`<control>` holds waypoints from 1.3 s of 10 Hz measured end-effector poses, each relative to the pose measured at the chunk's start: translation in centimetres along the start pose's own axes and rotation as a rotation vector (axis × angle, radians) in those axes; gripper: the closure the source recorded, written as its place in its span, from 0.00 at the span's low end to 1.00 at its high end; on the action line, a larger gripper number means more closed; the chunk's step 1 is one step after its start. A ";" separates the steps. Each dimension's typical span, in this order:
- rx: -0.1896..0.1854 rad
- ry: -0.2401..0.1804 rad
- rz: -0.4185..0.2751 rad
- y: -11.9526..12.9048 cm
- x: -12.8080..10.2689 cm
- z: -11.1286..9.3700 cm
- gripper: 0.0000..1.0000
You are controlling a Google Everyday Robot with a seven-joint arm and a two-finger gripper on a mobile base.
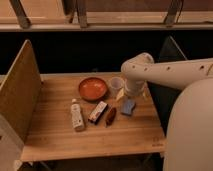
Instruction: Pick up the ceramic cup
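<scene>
Your wooden table [60,135] carries everything. The white arm [170,72] reaches in from the right and bends down over the table's far right part. The red-orange bowl [92,89] sits toward the back, and a white bottle [76,115] lies nearer the front. The gripper [131,93] hangs at the arm's lower end, above a blue block [128,107]; it is open wide. The ceramic cup [116,84] stands upright between bowl and gripper, just left of the gripper.
</scene>
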State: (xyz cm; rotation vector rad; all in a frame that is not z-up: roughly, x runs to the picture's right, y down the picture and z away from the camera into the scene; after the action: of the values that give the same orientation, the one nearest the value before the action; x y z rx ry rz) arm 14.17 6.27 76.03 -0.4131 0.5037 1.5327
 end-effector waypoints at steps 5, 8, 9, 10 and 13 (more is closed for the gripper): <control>-0.001 -0.001 0.001 0.0 0.0 0.0 0.20; -0.015 -0.029 0.036 -1.7 -2.8 -0.1 0.20; -0.011 -0.042 0.043 -2.7 -4.2 -0.1 0.20; -0.010 -0.068 0.037 -3.7 -6.7 -0.2 0.20; -0.046 -0.132 -0.054 -2.2 -12.8 -0.6 0.20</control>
State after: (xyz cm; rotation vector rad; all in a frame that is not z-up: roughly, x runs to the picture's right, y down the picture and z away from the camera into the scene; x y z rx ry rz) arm 16.68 -4.79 82.43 -0.3561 0.3524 1.5107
